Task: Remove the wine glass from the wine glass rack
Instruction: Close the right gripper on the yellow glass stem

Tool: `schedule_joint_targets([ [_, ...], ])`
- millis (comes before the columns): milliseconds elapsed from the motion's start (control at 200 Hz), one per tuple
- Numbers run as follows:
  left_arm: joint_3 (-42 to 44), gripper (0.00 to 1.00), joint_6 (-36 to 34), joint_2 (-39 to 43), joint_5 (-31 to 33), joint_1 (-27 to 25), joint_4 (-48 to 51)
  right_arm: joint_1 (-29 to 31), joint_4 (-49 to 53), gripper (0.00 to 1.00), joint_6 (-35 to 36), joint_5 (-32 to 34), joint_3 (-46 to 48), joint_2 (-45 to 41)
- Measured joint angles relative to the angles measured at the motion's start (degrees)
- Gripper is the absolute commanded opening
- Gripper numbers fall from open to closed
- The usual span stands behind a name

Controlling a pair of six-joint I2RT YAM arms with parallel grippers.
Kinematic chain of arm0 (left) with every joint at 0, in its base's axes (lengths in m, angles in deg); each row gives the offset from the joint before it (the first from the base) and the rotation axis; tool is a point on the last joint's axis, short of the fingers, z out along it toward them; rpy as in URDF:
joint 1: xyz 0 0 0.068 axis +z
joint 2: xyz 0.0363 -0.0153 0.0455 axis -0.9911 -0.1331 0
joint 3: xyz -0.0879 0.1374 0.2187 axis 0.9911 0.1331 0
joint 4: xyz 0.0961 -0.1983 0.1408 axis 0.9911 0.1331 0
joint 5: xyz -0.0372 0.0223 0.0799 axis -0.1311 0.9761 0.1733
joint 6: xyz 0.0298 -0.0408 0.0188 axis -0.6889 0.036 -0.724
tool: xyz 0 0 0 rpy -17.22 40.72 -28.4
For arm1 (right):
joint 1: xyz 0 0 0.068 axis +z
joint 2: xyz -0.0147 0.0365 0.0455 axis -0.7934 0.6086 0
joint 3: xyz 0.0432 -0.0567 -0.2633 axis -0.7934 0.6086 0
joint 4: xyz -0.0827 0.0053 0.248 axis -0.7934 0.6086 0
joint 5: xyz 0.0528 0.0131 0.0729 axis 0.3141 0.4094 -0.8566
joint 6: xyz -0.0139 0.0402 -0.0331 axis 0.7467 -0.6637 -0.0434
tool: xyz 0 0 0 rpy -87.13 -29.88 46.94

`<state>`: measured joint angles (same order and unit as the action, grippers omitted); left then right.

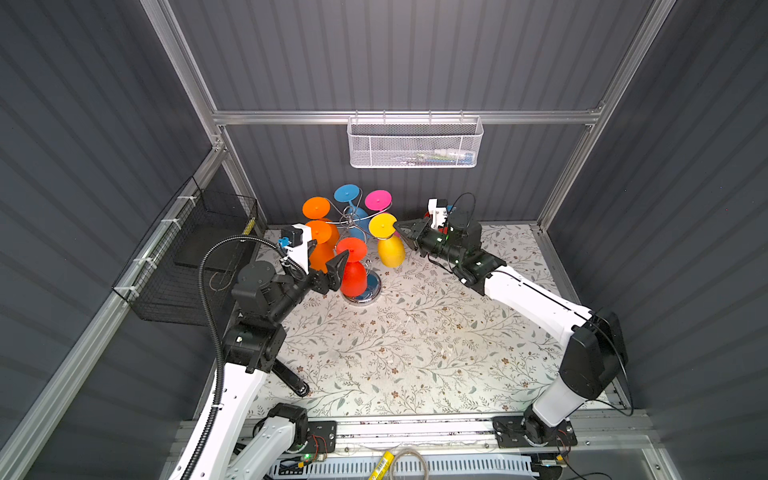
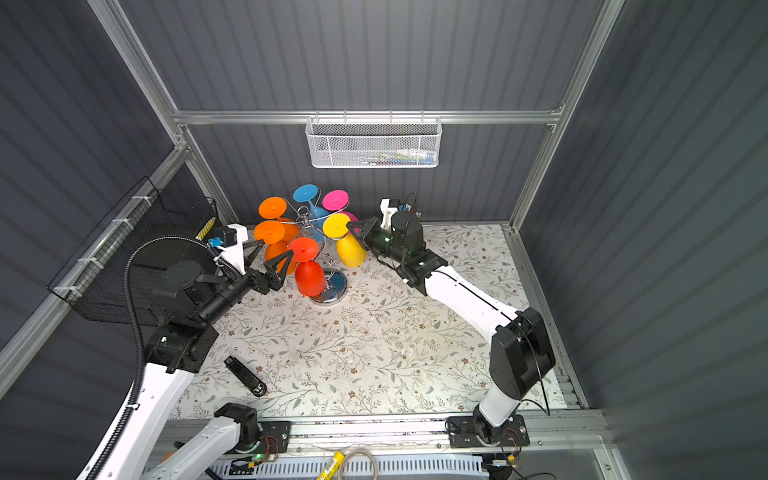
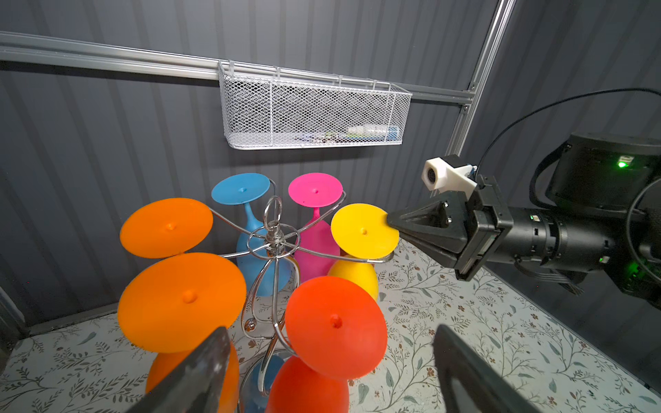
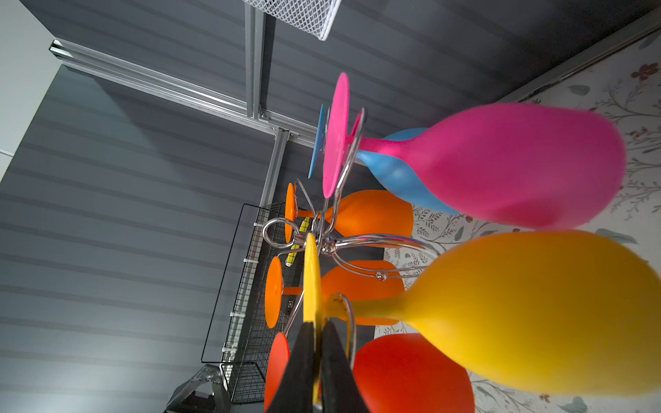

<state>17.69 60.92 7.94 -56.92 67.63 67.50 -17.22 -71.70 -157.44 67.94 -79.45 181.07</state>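
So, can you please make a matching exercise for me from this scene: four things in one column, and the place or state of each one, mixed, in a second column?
Things:
1. yellow wine glass
2. left gripper
3. white mesh basket
4. black wire basket

Places or states:
a. hung on the back wall's rail
b. open, holding nothing
c. fixed to the left side wall
d. hanging on the wine glass rack, foot pinched by the right gripper

Pairs: 1-d, 2-b, 3-a, 4-c
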Motion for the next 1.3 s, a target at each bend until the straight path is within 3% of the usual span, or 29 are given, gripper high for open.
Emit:
schedule_joint_targets([
  [400, 0.00, 0.89, 0.00, 0.00, 0.00, -0.26, 0.02, 0.50, 0.17, 0.04, 0.15, 1.16, 0.02, -0.09],
  [1296, 0.02, 0.90, 0.00, 0.00, 0.02, -0.26, 0.02, 3.21, 0.28, 0.02, 2.03, 4.15, 0.24, -1.95],
])
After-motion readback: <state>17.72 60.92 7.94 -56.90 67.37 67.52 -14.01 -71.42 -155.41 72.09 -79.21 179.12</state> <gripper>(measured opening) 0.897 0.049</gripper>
